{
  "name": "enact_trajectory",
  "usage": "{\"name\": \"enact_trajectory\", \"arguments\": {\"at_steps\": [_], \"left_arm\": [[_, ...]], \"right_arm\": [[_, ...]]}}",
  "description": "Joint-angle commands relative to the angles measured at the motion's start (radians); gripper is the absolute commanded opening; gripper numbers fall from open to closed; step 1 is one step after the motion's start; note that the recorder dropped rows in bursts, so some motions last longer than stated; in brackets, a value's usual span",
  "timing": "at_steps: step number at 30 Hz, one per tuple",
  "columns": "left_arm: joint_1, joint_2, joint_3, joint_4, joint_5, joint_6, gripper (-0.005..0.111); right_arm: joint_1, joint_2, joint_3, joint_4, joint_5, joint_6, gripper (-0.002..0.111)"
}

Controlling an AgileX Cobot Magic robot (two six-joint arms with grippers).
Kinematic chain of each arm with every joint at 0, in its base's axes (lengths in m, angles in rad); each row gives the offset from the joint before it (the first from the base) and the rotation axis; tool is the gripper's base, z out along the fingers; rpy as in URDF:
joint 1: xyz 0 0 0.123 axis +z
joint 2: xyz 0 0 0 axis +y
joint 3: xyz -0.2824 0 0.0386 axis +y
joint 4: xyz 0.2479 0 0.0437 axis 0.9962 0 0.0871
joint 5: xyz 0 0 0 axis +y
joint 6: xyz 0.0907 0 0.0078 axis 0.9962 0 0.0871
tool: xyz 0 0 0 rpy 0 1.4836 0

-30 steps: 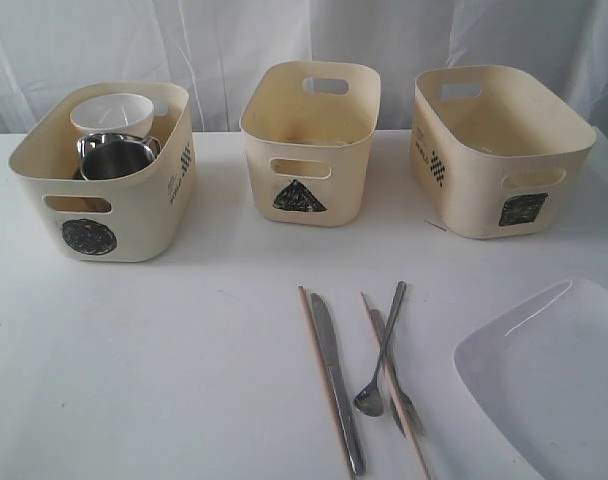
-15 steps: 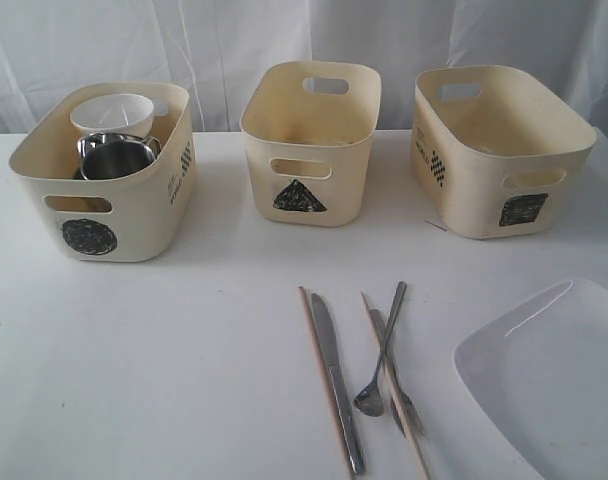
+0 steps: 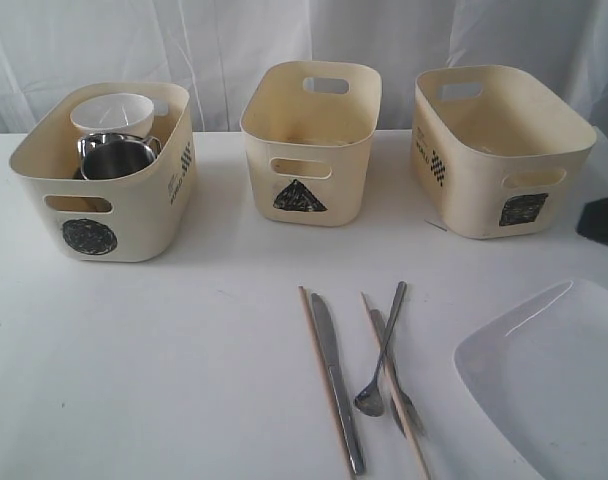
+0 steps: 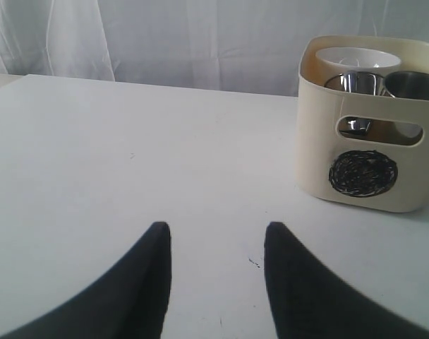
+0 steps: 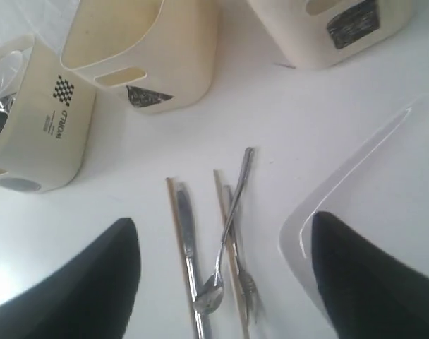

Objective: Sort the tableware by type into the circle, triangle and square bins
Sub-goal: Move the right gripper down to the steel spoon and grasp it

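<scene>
White surface (image 3: 164,380): knife (image 3: 334,380), spoon (image 3: 370,402), fork (image 3: 409,410), chopsticks (image 3: 304,300) beside plate (image 3: 544,380); circle bin (image 3: 134,215) holds white bowl (image 3: 112,112), mug (image 3: 114,158). Left pincer (image 4: 217,226) parted, empty; right pincer (image 5: 223,219) wide, empty

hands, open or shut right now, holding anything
left hand: open, holding nothing
right hand: open, holding nothing

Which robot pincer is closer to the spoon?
Right. The right pincer hangs open to the right of the spoon, which lies between its fingers in its own view. The left pincer is high over the table, facing the circle bin, no spoon in sight.
</scene>
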Motion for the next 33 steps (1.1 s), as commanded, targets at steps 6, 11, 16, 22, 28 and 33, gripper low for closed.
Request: {"name": "enact_trajectory", "arguments": {"at_steps": [6,11,16,22,28,33], "left_arm": [[0.005,-0.005,0.003,-0.005,0.000,-0.007,0.047],[0.005,-0.005,0.003,-0.005,0.000,-0.007,0.047],[0.005,-0.005,0.003,-0.005,0.000,-0.007,0.047],[0.005,-0.005,0.003,-0.005,0.000,-0.007,0.047],[0.005,-0.005,0.003,-0.005,0.000,-0.007,0.047],[0.005,-0.005,0.003,-0.005,0.000,-0.007,0.047]], "right_arm": [[0.001,0.310,-0.113,0.193,-0.008,-0.165,0.065],[0.002,0.445,-0.148,0.195,-0.007,-0.168,0.065],[0.005,0.528,-0.149,0.195,-0.009,-0.271,0.065],[0.005,0.541,-0.147,0.194,-0.020,-0.362,0.065],[0.042,0.595,-0.149,0.207,-0.057,-0.364,0.065],[0.144,0.735,-0.221,0.201,-0.018,-0.364,0.065]]}}
